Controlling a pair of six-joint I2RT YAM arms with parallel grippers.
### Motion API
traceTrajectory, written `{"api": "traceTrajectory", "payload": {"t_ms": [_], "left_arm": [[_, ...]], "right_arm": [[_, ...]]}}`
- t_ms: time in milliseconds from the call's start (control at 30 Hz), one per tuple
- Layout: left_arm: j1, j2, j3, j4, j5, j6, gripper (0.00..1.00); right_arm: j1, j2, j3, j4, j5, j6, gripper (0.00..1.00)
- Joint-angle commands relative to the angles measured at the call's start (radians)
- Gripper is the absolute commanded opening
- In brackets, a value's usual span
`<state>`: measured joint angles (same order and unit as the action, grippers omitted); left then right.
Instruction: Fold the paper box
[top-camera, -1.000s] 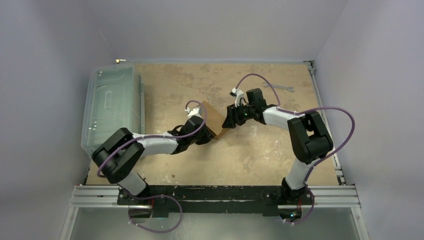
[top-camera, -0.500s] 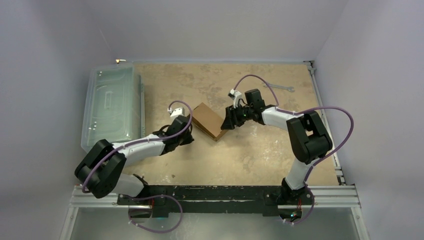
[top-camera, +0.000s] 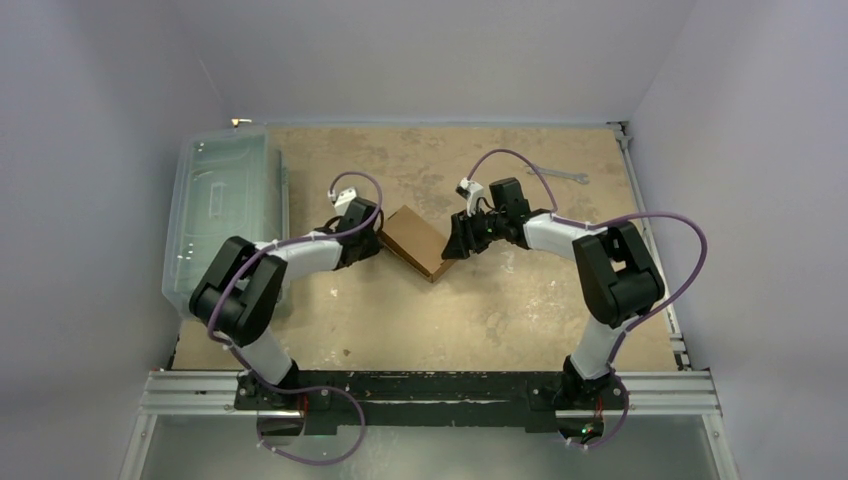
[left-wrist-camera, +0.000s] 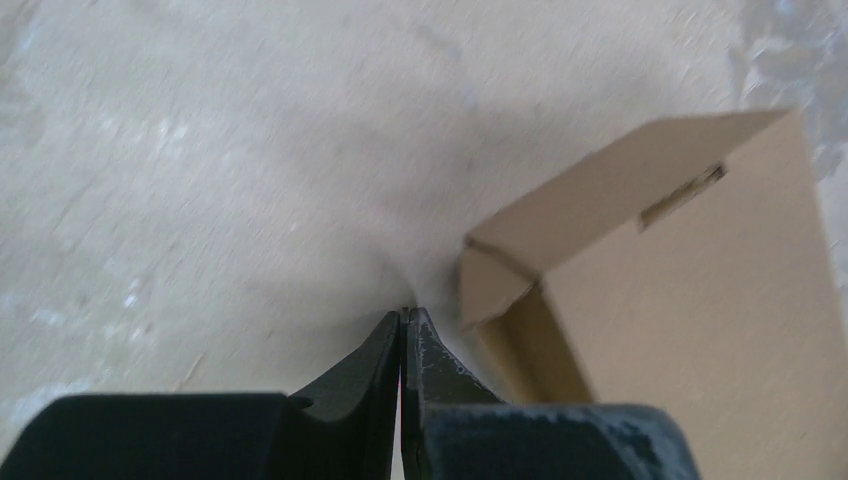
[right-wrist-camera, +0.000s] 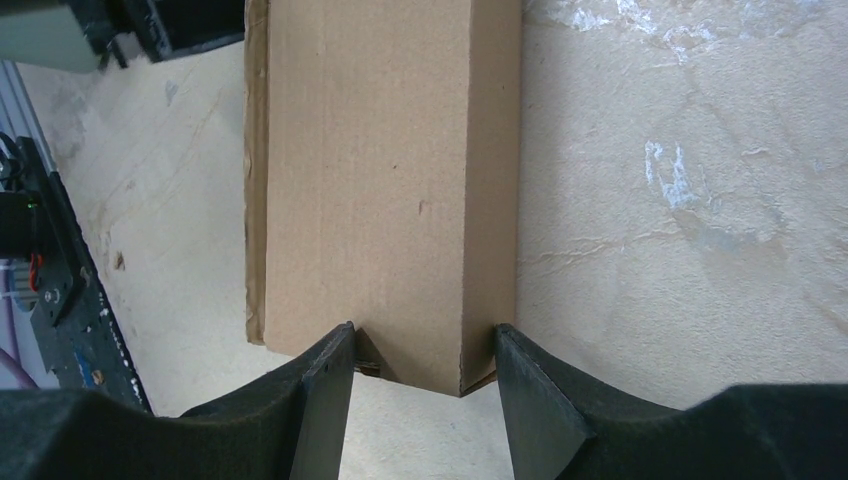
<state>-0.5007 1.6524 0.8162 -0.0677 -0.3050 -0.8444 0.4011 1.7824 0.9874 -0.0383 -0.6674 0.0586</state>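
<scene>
No legible text, no labels, no numbers

A large clear plastic bin (top-camera: 222, 215) lies along the left edge of the table (top-camera: 500, 300), whose tan top is worn and blotched with paler patches. A small metal wrench (top-camera: 558, 175) lies flat near the far right corner. An aluminium rail (top-camera: 450, 395) runs along the near edge. Plain grey walls (top-camera: 420, 50) enclose the space.

The paper box (top-camera: 414, 243) is showing plain brown cardboard. The tabletop (top-camera: 500, 300) is showing mottled tan with pale whitish patches. The left arm (top-camera: 300, 258) and right arm (top-camera: 550, 232) are wearing white and black shells, with purple cables (top-camera: 650, 214) trailing. The bin (top-camera: 215, 215) is looking clear, faintly greenish.
</scene>
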Motion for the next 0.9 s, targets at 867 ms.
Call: {"api": "traceTrajectory", "payload": {"t_ms": [867], "left_arm": [[0.016,-0.176,-0.027,0.012,0.196,0.188,0.18]], "right_arm": [[-0.044,-0.118,0.05,-0.095,-0.025,-0.109,0.87]]}}
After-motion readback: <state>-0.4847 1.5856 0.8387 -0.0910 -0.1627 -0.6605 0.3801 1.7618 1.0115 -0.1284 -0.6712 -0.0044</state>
